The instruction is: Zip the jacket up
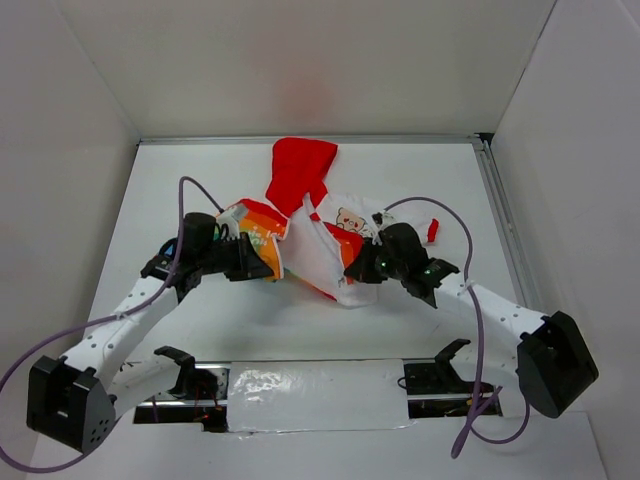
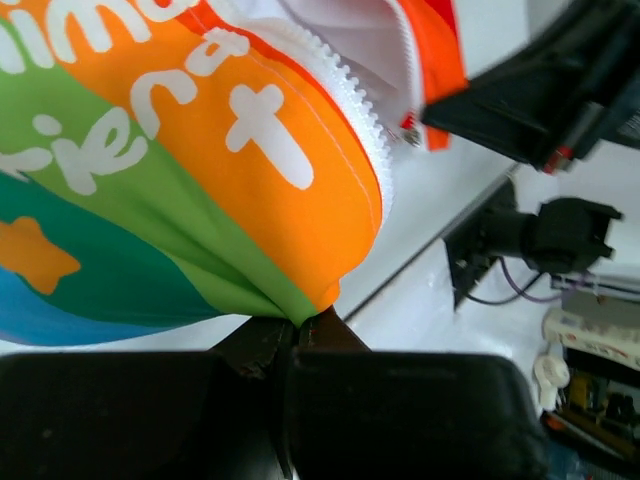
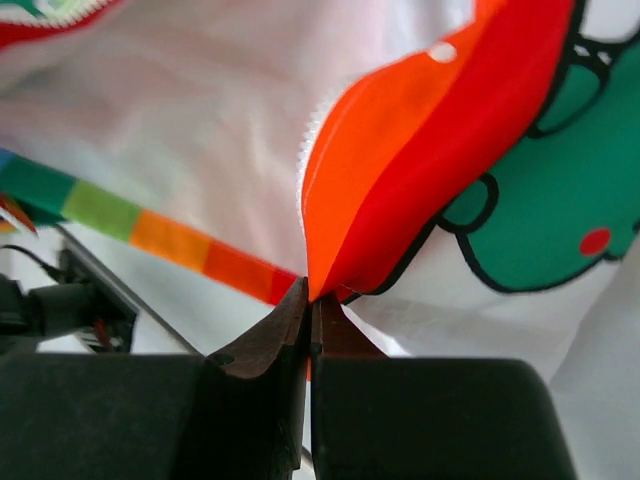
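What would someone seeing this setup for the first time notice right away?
The rainbow-striped jacket lies open in the middle of the table, with its red hood pointing away from the arms and its white lining showing. Both arms pinch it: the left gripper is shut on the orange-green edge by the white zipper teeth, and the right gripper on the orange-red edge opposite.

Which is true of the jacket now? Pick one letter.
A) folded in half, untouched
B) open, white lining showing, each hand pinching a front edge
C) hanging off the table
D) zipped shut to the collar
B: the jacket lies open, white lining up, left hand shut on its orange edge, right hand on its red-orange edge.
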You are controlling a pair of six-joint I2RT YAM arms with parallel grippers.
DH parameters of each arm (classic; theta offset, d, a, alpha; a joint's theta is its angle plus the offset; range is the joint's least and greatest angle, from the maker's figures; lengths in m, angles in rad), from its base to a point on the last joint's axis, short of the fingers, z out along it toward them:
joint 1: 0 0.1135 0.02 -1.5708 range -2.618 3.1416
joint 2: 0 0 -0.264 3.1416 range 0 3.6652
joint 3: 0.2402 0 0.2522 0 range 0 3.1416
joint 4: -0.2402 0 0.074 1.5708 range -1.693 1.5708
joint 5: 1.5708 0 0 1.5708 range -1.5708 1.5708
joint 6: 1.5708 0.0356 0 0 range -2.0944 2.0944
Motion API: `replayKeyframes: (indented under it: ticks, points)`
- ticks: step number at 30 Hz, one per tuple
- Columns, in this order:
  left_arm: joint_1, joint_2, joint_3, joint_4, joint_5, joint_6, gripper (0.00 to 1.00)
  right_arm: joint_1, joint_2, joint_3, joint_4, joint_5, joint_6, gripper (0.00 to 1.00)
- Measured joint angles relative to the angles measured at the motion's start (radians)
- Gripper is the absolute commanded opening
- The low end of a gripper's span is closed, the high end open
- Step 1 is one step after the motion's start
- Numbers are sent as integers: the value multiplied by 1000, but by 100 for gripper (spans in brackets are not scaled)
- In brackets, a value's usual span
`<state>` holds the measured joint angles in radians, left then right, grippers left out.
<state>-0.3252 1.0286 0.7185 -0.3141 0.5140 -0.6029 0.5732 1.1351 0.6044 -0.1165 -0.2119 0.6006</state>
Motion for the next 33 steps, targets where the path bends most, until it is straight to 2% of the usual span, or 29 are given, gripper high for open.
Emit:
replayKeyframes:
  ticks: [2, 5, 11, 14, 18, 28, 31, 33]
  points:
    - [0, -29, -1, -2, 37, 0, 3, 0, 2, -13, 74, -25, 11, 0]
    - [-1, -64, -1, -5, 63, 0, 10, 6, 31, -17, 161, -70, 15, 0]
    - [-1, -77, 8, -24, 70, -6, 3, 117, 257, 33, 250, -96, 27, 0]
    - [-1, -63, 14, -27, 72, -8, 3, 167, 374, 58, 272, -110, 39, 0]
    - [-1, -47, 40, -31, 70, -27, 2, 204, 449, 77, 252, -69, 42, 0]
    - [-1, -30, 108, -2, 62, -60, 0, 270, 447, 130, 210, 94, 26, 0]
    - [-1, -30, 86, 33, 76, -61, 0, 270, 313, 68, 230, 156, 26, 0]
    - [-1, -30, 59, 60, 89, -65, 0, 267, 167, 7, 276, 179, 27, 0]
